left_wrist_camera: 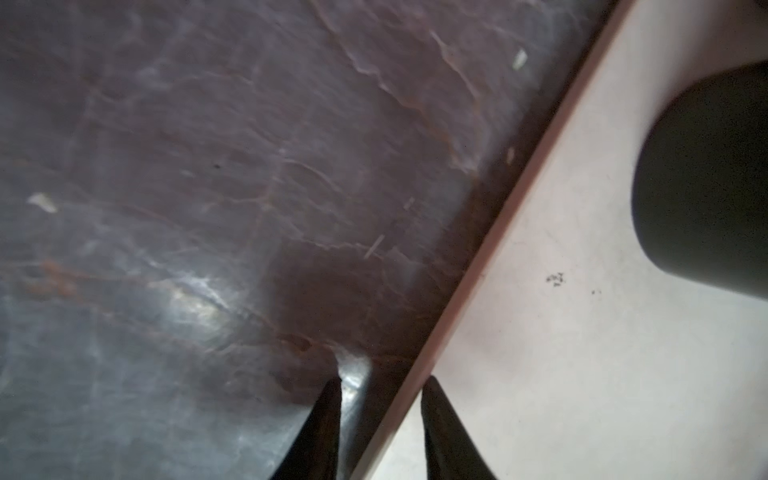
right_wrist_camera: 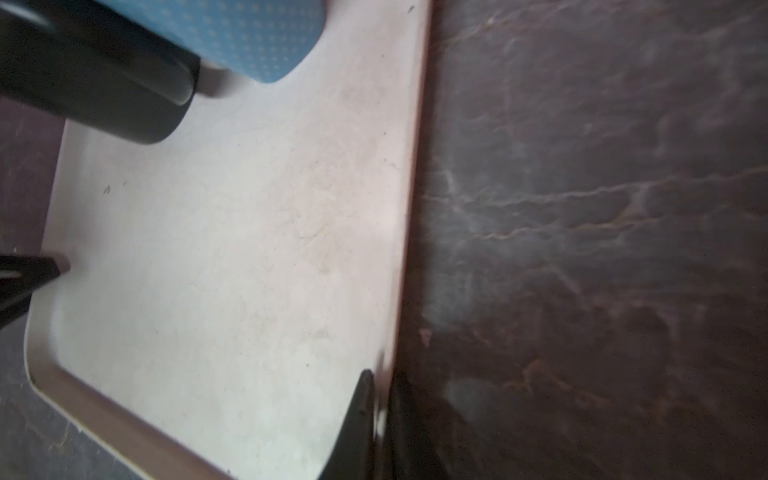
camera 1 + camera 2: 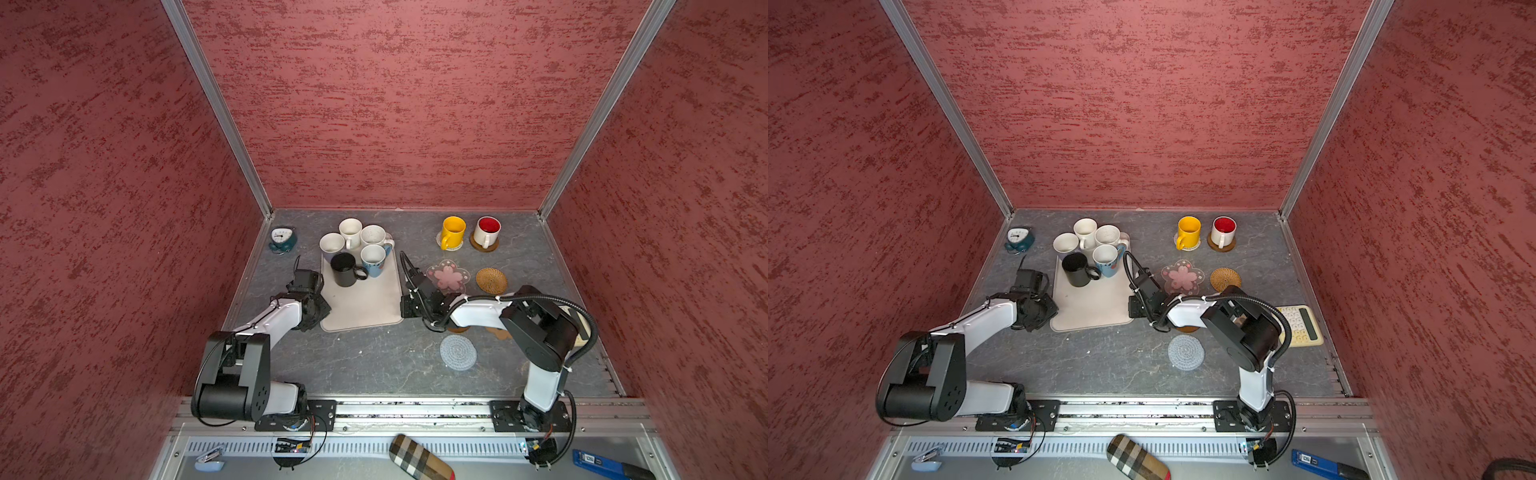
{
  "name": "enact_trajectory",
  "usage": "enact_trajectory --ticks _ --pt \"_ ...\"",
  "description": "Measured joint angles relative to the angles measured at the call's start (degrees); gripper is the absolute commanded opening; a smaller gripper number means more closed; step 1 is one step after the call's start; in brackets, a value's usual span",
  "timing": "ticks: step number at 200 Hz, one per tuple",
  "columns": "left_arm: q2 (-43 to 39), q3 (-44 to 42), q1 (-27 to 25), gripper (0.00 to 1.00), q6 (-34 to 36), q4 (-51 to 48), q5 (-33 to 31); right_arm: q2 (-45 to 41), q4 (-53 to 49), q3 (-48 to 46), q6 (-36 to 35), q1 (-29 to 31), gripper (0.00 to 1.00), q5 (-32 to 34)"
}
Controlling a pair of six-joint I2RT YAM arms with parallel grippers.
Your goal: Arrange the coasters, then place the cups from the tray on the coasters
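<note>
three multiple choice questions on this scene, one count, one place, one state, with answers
1. How many mugs stand on the flat beige rectangular tray? A three B five C seven
2. Where does the yellow handled mug stand? A on that tray B on a cream woven coaster C on bare table
3. The pink flower-shaped coaster is: A bare B under a mug C stacked on another coaster
Answers: B, five cluster at its far end; B, cream weave shows round its base; A, nothing rests on it.
</note>
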Motion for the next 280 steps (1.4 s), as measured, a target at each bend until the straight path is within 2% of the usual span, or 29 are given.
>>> enact_trajectory --ticks 40,70,89,96,137,166,212,252,280 --pt "-1.7 0.3 0.3 0.63 -1.4 -1.5 -2.3 -2.6 -3.7 -0.2 -1.5 1.3 0.62 -2.4" --pt "-8.2 1.2 0.1 0.81 -1.1 -4.7 -3.3 -5.4 -7.0 -0.1 -2.9 1.3 0.72 -2.4" --pt "-12.8 2.7 -0.8 0.97 -0.1 -6.5 -3.7 -7.7 -9.2 0.6 -4.5 1.3 0.78 -2.4" --pt "-14.0 3.3 -1.4 1.00 0.4 -6.9 -3.7 -8.6 -9.9 1.1 -5.2 1.1 0.79 -2.5" --pt "-17.2 7.0 -6.2 1.00 2.2 -10.1 -3.9 -11.4 -14.1 8.3 -10.0 -1.3 0.81 -5.0" --pt "-16.7 9.1 -8.9 1.00 2.2 -11.2 -4.2 -9.0 -18.5 18.4 -13.5 -5.4 0.75 -5.6" --pt "-15.7 10.3 -11.6 1.00 2.2 -11.8 -5.3 4.6 -26.6 38.4 -16.0 -12.7 0.89 -3.8" --pt "-15.3 10.3 -12.9 1.00 2.5 -11.8 -6.4 16.4 -33.2 51.2 -16.8 -13.8 0.90 -0.5" --pt "-15.1 10.3 -13.7 1.00 2.9 -11.8 -6.7 21.1 -36.1 56.5 -17.0 -13.8 0.90 0.7"
